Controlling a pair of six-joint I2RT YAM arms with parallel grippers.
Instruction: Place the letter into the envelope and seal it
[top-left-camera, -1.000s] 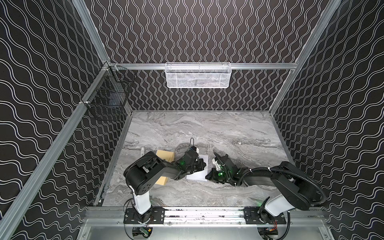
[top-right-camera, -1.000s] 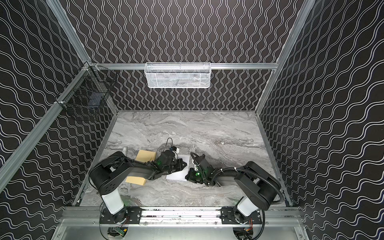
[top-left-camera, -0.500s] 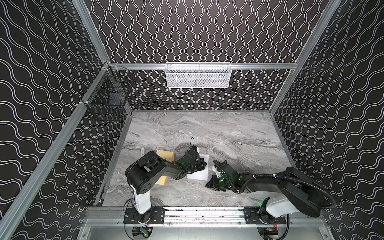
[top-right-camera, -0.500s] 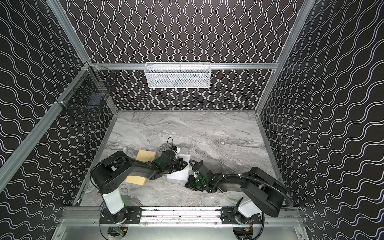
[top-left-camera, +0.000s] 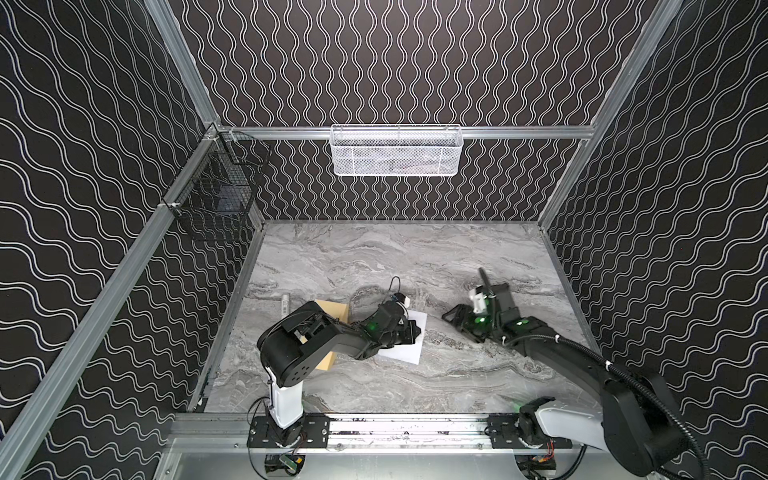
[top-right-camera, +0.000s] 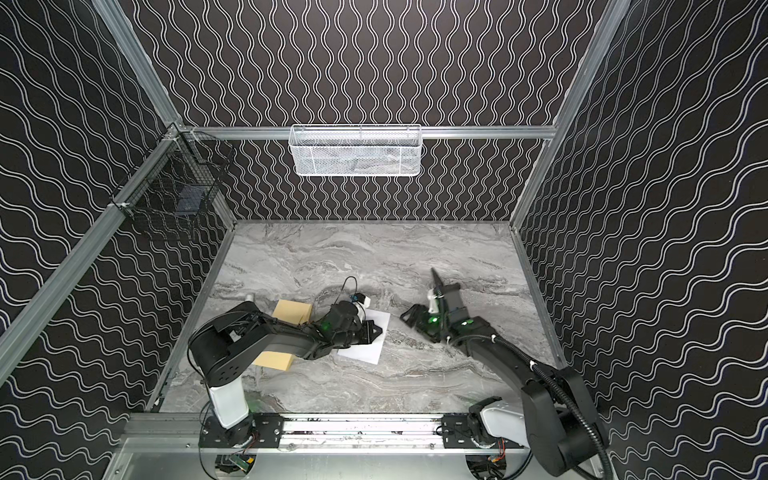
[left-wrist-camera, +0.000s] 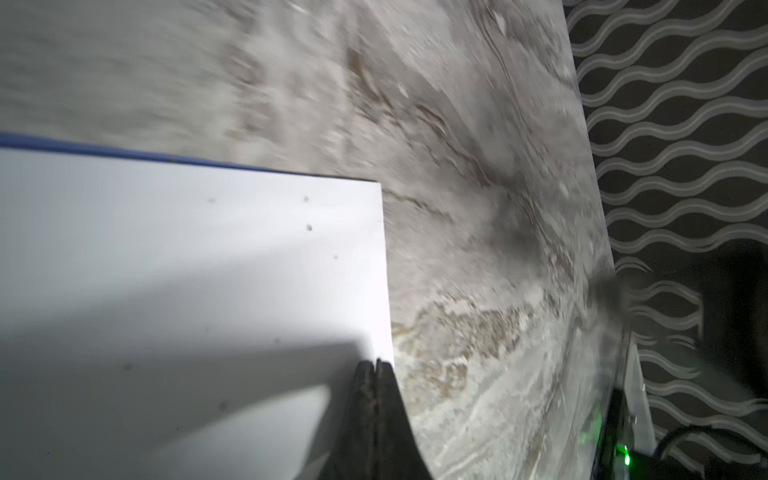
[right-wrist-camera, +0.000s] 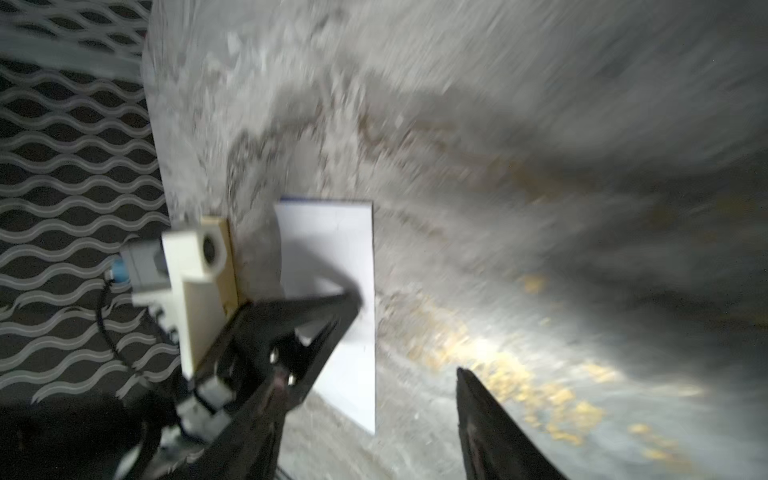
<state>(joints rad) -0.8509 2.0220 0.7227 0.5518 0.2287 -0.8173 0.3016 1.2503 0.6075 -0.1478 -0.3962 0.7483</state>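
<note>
White on top, the letter (top-left-camera: 409, 351) lay flat on the grey marble table (top-left-camera: 374, 257), near the front and a little left of the middle. In the left wrist view I saw only a thin blue line along 1 edge of the letter (left-wrist-camera: 187, 270).

The left gripper (top-left-camera: 417, 330) reached low across the sheet, its 2 jaws pressed together with no gap. From its own wrist camera the left gripper (left-wrist-camera: 376, 368) sat right at the sheet's side edge. I could not tell whether any paper was caught between the tips. The right wrist view was badly blurred, but it showed the same tips down on the letter (right-wrist-camera: 332, 232).

The envelope (top-left-camera: 332, 309), tan, lay on the table just left of the letter. The left arm crossed over its middle, so I saw it in 2 pieces, and I could not tell whether the 2 papers touched. A small pale tube (top-left-camera: 285, 303) lay near its far left corner.

The right gripper (top-left-camera: 451, 320) hung low over bare marble, apart from the letter on its left, pointing toward it and holding nothing. Its jaws looked spread. In its wrist view 1 finger (right-wrist-camera: 490, 415) stood off to the side, and I could not make out the other.
</note>
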